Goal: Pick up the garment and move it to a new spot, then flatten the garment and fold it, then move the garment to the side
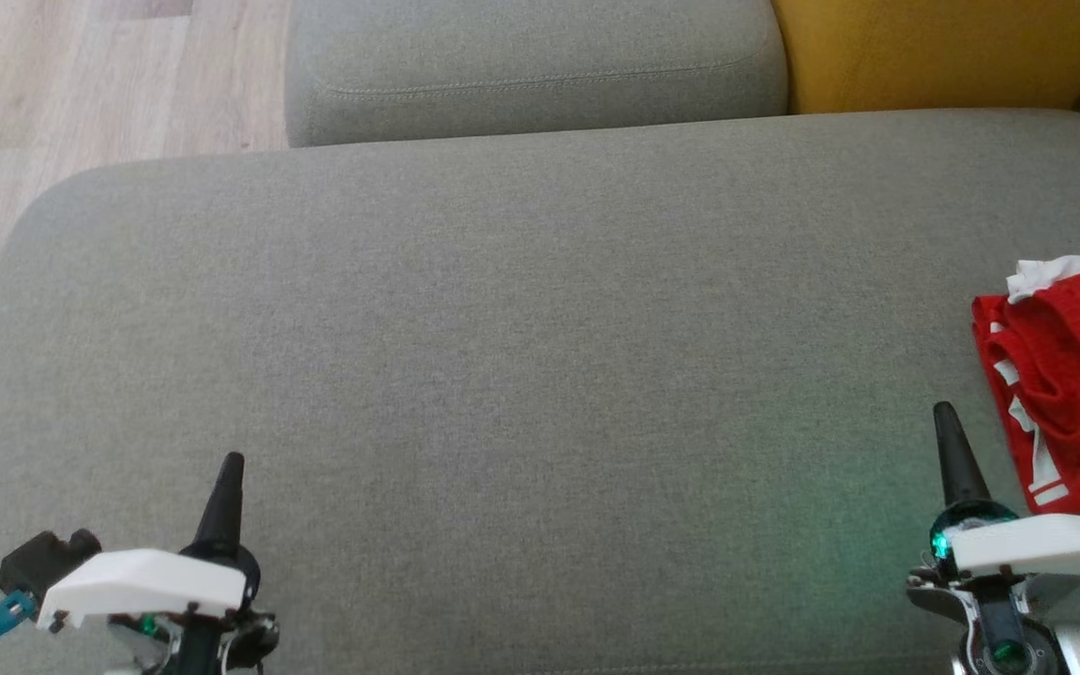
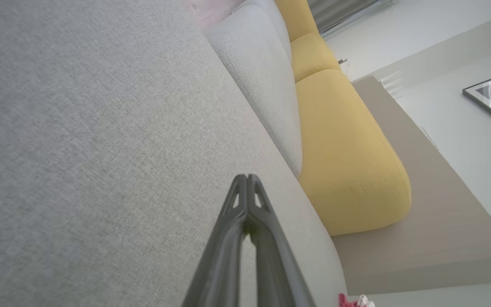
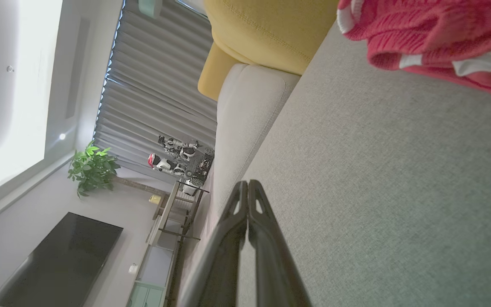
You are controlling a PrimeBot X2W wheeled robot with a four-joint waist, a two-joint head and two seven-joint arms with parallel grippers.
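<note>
A red garment with white trim point(image 1: 1070, 380) lies bunched at the right edge of the grey sofa seat point(image 1: 540, 375); the right wrist view shows the garment point(image 3: 437, 38) at its top right. My right gripper point(image 1: 945, 412) hovers just left of it, fingertips together, holding nothing, apart from the cloth. In the right wrist view that gripper point(image 3: 247, 184) points along the bare seat. My left gripper point(image 1: 232, 461) is at the lower left, far from the garment, shut and empty. The left wrist view has the left gripper point(image 2: 246, 178) closed, with a scrap of the garment point(image 2: 350, 301) at the bottom edge.
A grey back cushion point(image 1: 531, 66) and a yellow cushion point(image 1: 943, 47) line the far side of the seat. Wooden floor point(image 1: 52, 103) shows beyond the seat's left edge. The wide grey middle of the seat lies between my grippers.
</note>
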